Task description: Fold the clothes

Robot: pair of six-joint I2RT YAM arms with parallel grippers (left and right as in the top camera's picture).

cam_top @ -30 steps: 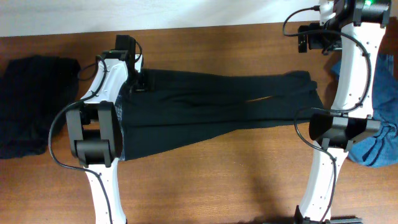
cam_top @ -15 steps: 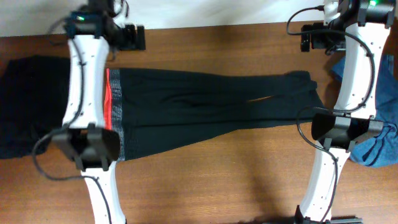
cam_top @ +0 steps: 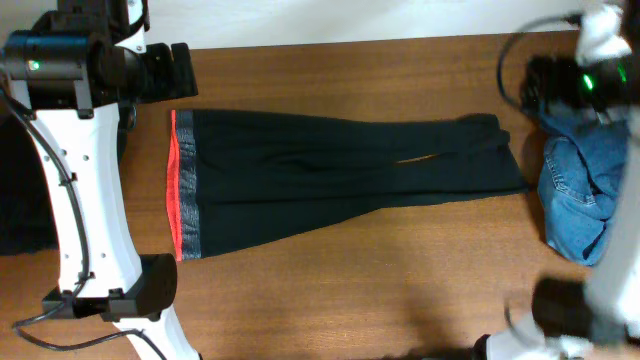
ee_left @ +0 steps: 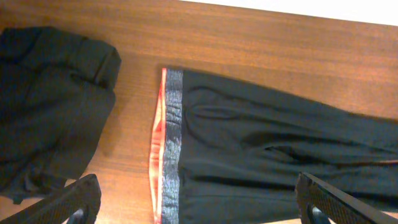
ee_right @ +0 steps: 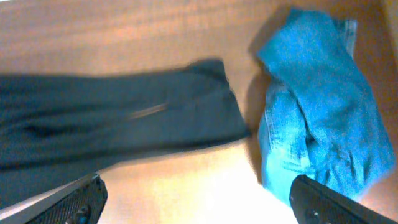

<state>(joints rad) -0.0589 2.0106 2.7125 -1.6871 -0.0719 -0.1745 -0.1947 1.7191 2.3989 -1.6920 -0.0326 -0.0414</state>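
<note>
Both claws stood wide open with nothing in them. The left claw (ee_left: 199,211) hung high over the table (cam_top: 350,290), its fingers (ee_left: 74,202) spread far apart. The trousers (cam_top: 340,175) lay flat on the wood below it, touched by neither claw. Their grey waistband (ee_left: 171,143) and its red stripe (ee_left: 157,143) sat under the gap between those fingers, and the black legs ran off toward the right claw's side. A heap of dark cloth (ee_left: 43,112) lay out to the left claw's other side, near the waistband but apart from it. The right claw (ee_right: 199,208), blurred from overhead, hung clear above the table too. The leg ends (ee_right: 205,106) lay below it, and a crumpled blue denim garment (ee_right: 317,106) sat just beside them. I could not tell whether the two touched.
</note>
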